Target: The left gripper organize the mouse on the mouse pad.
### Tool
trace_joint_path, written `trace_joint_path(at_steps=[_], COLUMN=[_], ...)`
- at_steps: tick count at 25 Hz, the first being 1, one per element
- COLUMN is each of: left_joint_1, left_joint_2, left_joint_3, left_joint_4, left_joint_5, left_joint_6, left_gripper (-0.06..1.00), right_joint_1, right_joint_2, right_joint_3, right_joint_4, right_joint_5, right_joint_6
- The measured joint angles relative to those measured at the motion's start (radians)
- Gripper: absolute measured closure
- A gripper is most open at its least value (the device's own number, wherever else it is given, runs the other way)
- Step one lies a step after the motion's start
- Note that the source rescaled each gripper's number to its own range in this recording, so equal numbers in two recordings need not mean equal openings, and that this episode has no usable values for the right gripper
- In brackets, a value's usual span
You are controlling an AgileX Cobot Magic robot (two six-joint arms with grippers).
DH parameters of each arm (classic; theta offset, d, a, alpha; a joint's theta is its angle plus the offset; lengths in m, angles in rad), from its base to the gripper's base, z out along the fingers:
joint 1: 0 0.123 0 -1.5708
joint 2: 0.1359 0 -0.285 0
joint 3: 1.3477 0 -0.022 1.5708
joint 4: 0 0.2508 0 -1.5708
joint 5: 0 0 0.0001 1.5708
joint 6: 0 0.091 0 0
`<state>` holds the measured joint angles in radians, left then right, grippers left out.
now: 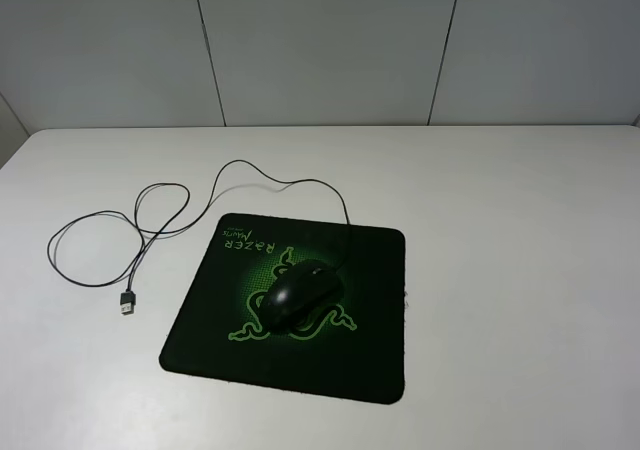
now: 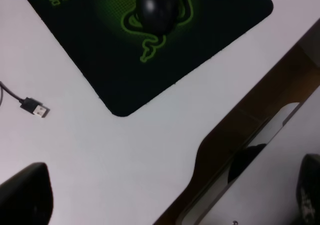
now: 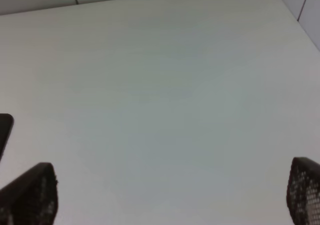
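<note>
The left gripper's fingertips [image 2: 25, 195], spread wide and empty, hang over the white table [image 1: 520, 270] short of the mouse pad [image 1: 200, 335], where the mouse [image 1: 300, 292] already sits centred, so I judge only retreat remains.

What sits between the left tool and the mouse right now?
Nothing visible. In the left wrist view the left tool hangs over bare white table, with only the near corner of the mouse pad before the mouse. The USB plug lies off to one side.
</note>
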<state>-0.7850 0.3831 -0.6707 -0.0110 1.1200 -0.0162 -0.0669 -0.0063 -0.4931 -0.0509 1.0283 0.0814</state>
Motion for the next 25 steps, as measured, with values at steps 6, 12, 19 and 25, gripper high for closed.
trace_joint_path(at_steps=[6, 12, 19, 25], left_joint_1=[0.028, 0.222, 0.489, 0.67], left_joint_2=[-0.18, -0.271, -0.375, -0.389], left_joint_3=[0.071, 0.156, 0.179, 0.179], left_joint_4=[0.045, 0.054, 0.038, 0.035], left_joint_5=[0.01, -0.03, -0.054, -0.057], left_joint_6=[0.0, 0.0, 0.016, 0.016], left_gripper=[0.01, 0.01, 0.01, 0.01], right_joint_1=[0.0, 0.0, 0.0, 0.0], right_joint_2=[0.0, 0.0, 0.0, 0.0], right_joint_3=[0.0, 0.0, 0.0, 0.0], right_joint_4=[0.0, 0.0, 0.0, 0.0], right_joint_5=[0.0, 0.0, 0.0, 0.0], right_joint_6=[0.0, 0.0, 0.0, 0.0])
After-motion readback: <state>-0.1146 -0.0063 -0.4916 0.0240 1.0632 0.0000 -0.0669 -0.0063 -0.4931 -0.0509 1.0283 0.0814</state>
